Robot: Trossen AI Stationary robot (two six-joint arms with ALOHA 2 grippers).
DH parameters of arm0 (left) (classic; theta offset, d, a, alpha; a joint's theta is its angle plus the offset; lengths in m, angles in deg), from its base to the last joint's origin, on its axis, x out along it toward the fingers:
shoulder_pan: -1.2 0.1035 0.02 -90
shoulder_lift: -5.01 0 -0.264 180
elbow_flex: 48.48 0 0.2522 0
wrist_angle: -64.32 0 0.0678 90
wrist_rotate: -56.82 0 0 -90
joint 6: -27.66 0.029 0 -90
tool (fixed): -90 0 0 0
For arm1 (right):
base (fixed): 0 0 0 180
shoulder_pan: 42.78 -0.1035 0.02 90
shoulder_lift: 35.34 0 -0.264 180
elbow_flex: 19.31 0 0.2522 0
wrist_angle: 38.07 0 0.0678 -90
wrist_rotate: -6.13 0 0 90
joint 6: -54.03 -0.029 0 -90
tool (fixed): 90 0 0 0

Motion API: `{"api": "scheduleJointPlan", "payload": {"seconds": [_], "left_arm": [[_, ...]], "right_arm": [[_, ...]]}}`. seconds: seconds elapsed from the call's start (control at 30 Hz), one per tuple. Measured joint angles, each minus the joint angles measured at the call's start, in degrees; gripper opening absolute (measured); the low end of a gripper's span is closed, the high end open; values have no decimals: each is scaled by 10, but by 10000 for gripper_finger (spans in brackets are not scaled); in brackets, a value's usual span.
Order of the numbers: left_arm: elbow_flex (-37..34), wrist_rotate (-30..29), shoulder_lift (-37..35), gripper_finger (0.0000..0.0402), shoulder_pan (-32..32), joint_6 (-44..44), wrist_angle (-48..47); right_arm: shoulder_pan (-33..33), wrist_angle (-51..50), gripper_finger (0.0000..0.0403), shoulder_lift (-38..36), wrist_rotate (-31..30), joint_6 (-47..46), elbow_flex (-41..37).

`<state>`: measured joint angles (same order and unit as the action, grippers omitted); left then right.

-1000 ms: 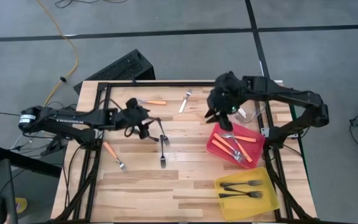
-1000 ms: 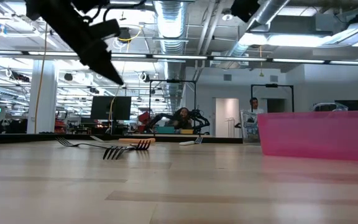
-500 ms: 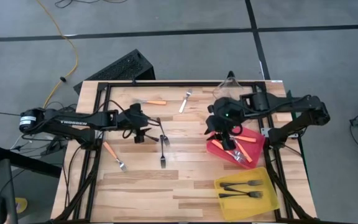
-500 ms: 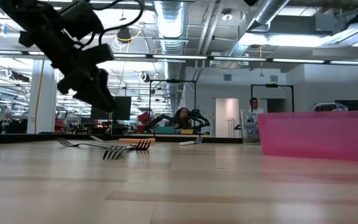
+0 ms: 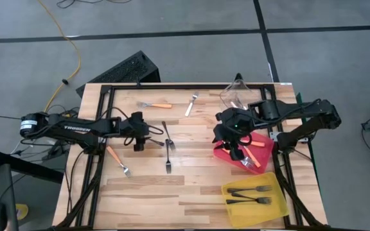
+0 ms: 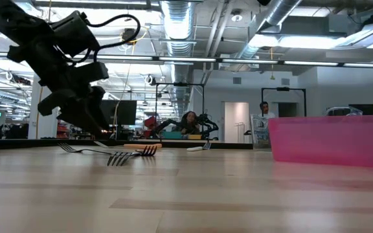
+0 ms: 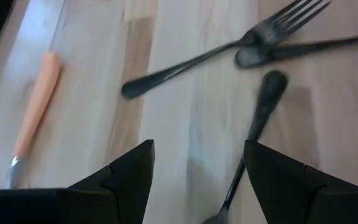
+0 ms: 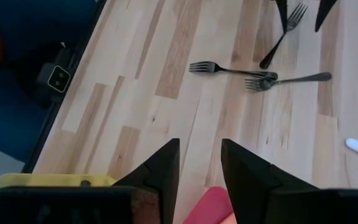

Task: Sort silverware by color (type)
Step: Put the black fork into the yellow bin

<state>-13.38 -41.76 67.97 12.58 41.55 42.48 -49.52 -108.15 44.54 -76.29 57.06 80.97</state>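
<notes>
Silverware was split: 3 black forks [image 5: 167, 142] lay loose mid-table in a cluster, 2 crossing where one's handle end meets the other's neck, w/ an orange-handled fork [image 5: 117, 160] nearer the left edge, another orange one [image 5: 157, 105] and a pale fork [image 5: 191, 102] at the far side; sorted pieces sat in the red bin [image 5: 267, 146] and yellow bin [image 5: 278, 204] on the right. Left gripper [image 5: 140, 138] hung low just beside the black cluster, jaws spread wide and empty; in its wrist view 1 black handle [image 7: 261, 106] ran toward the gap between the fingers [image 7: 126, 177]. To do this well, I'd judge it should centre on that single handle, clear of the crossed pair, and drop straight before closing, since thin forks skid on wood. Right gripper [image 5: 235, 136] hovered over the red bin's near rim, jaws part-open w/ nothing seen between them.
</notes>
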Motion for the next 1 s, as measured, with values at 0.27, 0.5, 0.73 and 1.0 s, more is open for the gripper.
{"api": "scheduleJointPlan", "payload": {"seconds": [0.27, 0.5, 0.73, 1.0], "left_arm": [[-2, 13, 2, 233, 0, 7, 6], [-2, 19, 51, 233, 12, -10, -5], [1, 22, 108, 224, 12, -22, 1], [1, 39, 117, 80, 11, -36, -8]], "right_arm": [[0, 0, 142, 0, -2, 0, 0], [0, -1, 142, 0, -2, 0, 0], [0, -1, 142, 0, -2, 0, 0], [0, -1, 142, 0, -2, -1, 0]]}}
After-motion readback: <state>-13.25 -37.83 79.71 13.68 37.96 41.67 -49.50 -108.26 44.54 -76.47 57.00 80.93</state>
